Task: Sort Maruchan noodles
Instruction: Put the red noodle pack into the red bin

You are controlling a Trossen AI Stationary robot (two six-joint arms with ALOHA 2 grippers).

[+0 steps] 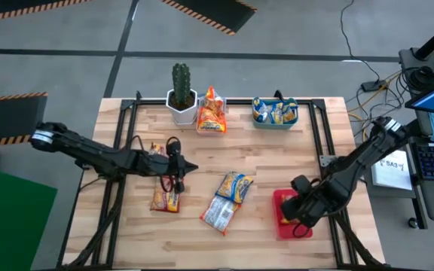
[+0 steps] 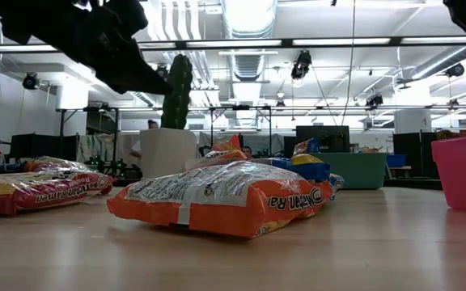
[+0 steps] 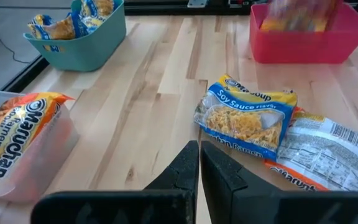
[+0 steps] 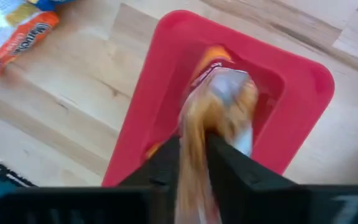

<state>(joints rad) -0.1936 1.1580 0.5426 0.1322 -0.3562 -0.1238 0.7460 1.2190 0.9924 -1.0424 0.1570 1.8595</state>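
Maruchan noodles lie scattered over the wooden table [image 1: 277, 150] as flat, crinkly plastic packets, and they differ in colour. Farthest left, two red-and-orange packets [image 1: 164, 199] lie by the left gripper [image 1: 189, 168], which hovers over the table's left half with its fingers [image 3: 188, 169] pressed together and nothing between them. Behind it stands a cactus in a white pot [image 1: 181, 98], and just beside that pot a clear container holds upright orange packets [image 1: 211, 111] printed with the brand name in large letters.

Near the table's middle, a blue-and-yellow packet [image 3: 248, 123] labelled soy sauce flavor shows the noodle block through a clear window; it overlaps an orange packet [image 3: 328, 155] lying with its silvery white back up, barcode and small print showing. In the low view that packet's orange edge [image 2: 241, 202] shows the brand lettering.

At the far edge, right of centre, a teal bin [image 1: 275, 113] holds several blue-and-yellow packets.

On the right, near the front edge, sits a red bin [image 4: 166, 99]. The right gripper [image 4: 196, 155] is over it, fingers opening to let go of an orange-and-silver packet [image 4: 219, 93] that hangs partly inside the bin; its print is too blurred to read.
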